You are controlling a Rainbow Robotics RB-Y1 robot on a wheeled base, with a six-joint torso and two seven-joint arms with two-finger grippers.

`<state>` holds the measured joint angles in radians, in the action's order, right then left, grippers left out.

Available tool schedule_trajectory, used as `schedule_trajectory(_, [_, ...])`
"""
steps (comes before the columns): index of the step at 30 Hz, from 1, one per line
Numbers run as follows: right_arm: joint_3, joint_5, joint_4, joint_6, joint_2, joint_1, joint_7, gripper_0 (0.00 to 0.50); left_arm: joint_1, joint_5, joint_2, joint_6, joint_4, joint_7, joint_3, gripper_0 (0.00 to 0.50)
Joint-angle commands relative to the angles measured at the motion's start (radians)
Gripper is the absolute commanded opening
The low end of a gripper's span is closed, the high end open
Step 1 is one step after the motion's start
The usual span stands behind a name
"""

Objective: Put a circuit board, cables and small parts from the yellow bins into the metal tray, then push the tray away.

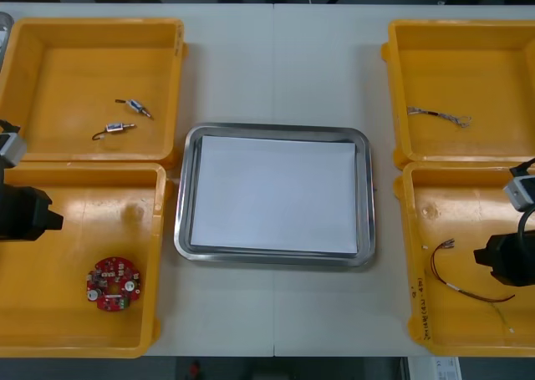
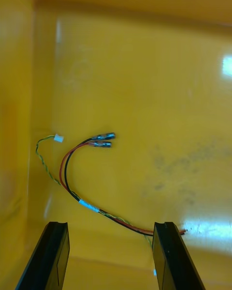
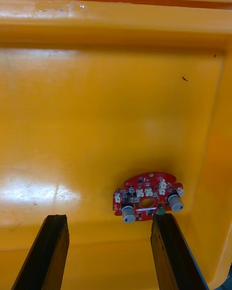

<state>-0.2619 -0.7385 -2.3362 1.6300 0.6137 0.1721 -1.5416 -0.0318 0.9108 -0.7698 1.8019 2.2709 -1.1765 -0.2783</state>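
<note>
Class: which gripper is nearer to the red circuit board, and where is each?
Left. The left gripper is open over the bin holding the circuit board, just past one finger; the right gripper is across the tray, open over a cable.

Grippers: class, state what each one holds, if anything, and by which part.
Nothing is held. The left gripper stands open above the bin holding the circuit board, and the right gripper stands open above the red and yellow cable.
</note>
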Motion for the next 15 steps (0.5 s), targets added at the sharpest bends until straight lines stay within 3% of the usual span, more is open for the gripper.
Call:
schedule_trajectory(1, [0.030,0.001,-0.031,-0.056,0.044,0.069,-0.137,0.500,0.067,-0.035,0.030,-0.053,0.056,0.041,0.039,0.500])
schedule_trajectory(8, [0.076,0.005,-0.029,-0.072,0.072,0.078,-0.290,0.500,0.145,-0.069,0.052,-0.128,0.079,0.051,0.080,0.500])
schedule_trajectory(15, [0.168,0.056,0.001,-0.177,0.126,0.090,-0.321,0.500,0.216,-0.104,0.061,-0.216,0.085,0.054,0.128,0.500])
